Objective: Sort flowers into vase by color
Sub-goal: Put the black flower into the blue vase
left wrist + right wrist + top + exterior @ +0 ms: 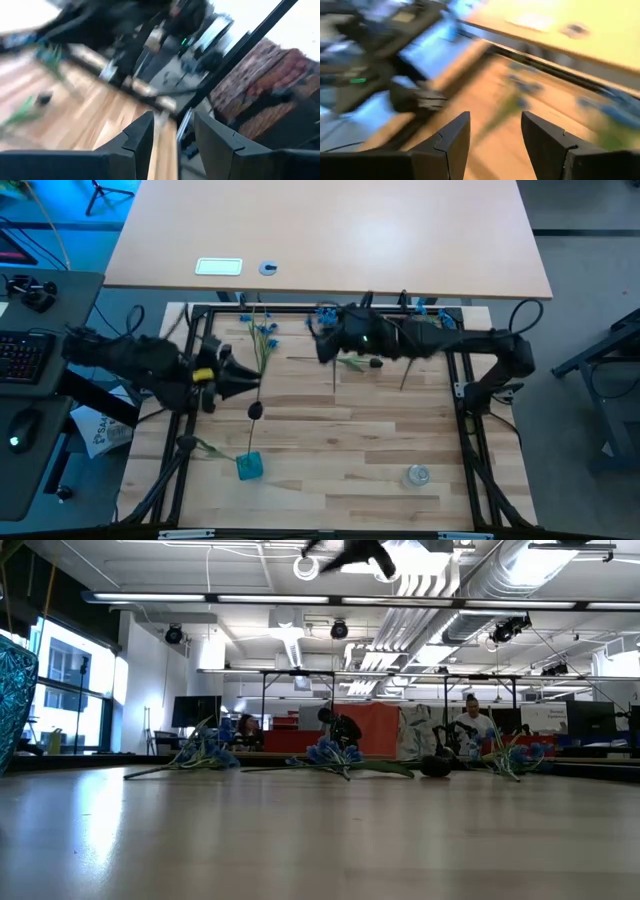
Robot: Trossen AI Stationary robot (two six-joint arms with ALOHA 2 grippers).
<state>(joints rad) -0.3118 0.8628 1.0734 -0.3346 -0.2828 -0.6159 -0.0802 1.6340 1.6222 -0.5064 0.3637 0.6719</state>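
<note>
A blue vase [250,468] stands near the table's near edge, with two dark-budded stems in it, one leaning out to the left; its wall shows at the low view's left edge [14,700]. A blue sprig [263,331] lies near the far edge, just beyond my left gripper [250,383]. That gripper is open and holds nothing [172,137]. Two more blue sprigs [326,311] [432,312] lie along the far edge. A dark-budded stem [366,363] lies flat under my right arm. My right gripper [322,348] hovers raised above the table's far middle, open and holding nothing [495,132].
A small clear vase [418,475] stands near the table's near right. A green leaf on the leaning stem shows left of the blue vase. A black frame rail [300,308] runs along the far edge. Bare wood lies in the middle of the table [350,430].
</note>
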